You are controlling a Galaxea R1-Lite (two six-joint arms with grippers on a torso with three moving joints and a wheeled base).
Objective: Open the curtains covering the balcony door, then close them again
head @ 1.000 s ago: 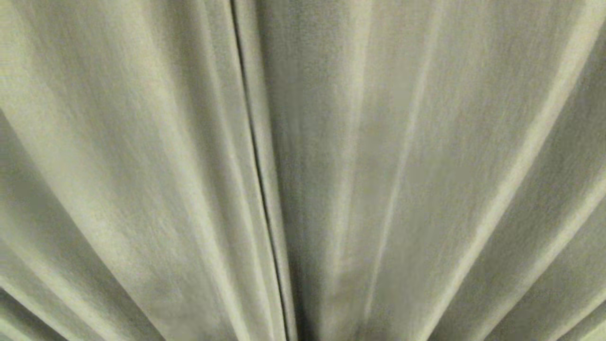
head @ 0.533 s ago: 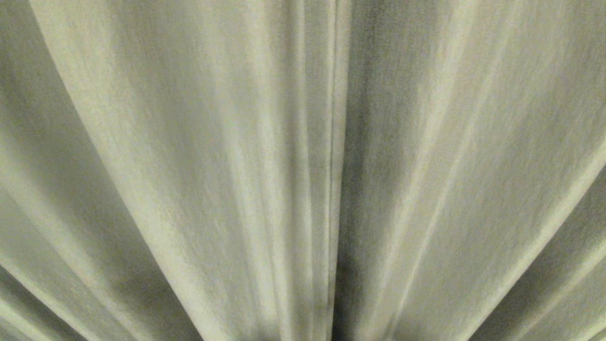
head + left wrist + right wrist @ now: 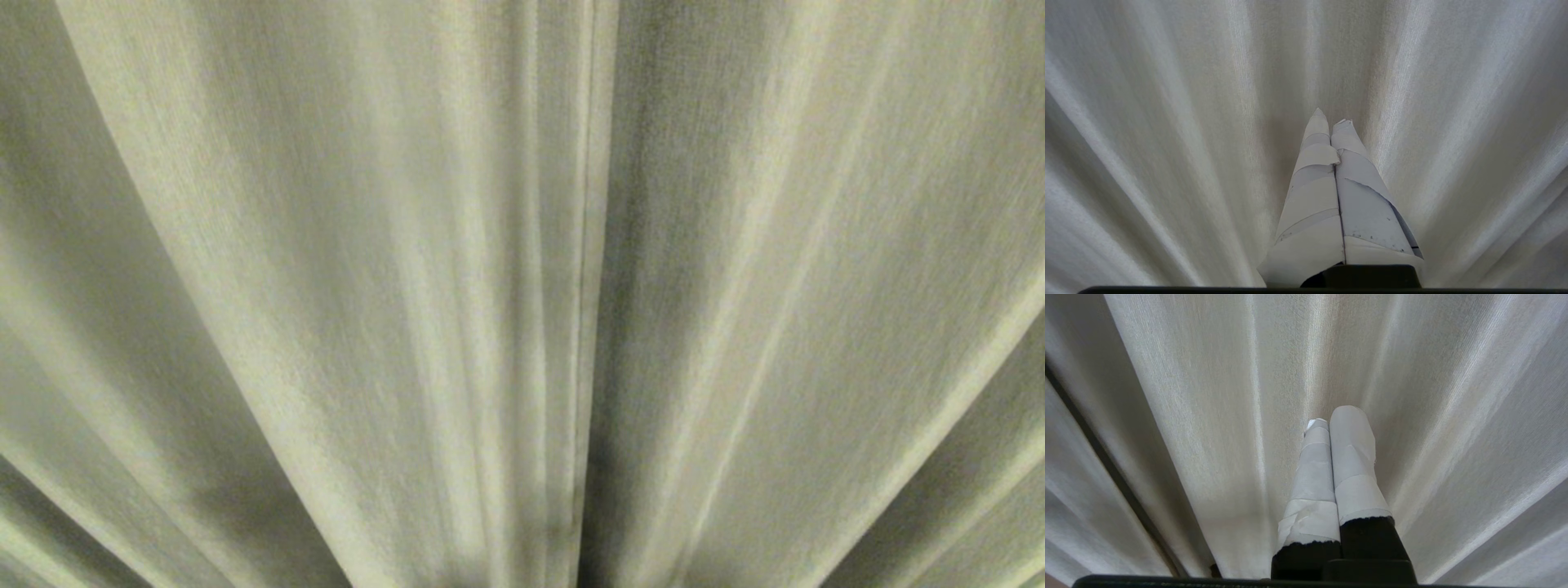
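The cream-white pleated curtains (image 3: 326, 286) fill the whole head view, drawn together, their two hemmed edges meeting at a thin vertical seam (image 3: 584, 286) just right of centre. The balcony door is hidden behind them. Neither arm shows in the head view. In the left wrist view my left gripper (image 3: 1331, 116) is shut and empty, its white-taped fingers (image 3: 1310, 196) pointing at the fabric (image 3: 1167, 122). My right gripper (image 3: 1333, 415) is likewise shut on nothing, close in front of the cloth (image 3: 1208, 416).
In the right wrist view a narrow dark slit (image 3: 1106, 465) runs between two folds, off to the side of the fingers. Only fabric shows everywhere else, save for a small reddish-brown patch, seemingly floor, in the bottom left corner of that view.
The whole head picture has shifted, so the camera moved: the seam between the panels went from left of centre to just right of centre, mostly in the first half second.
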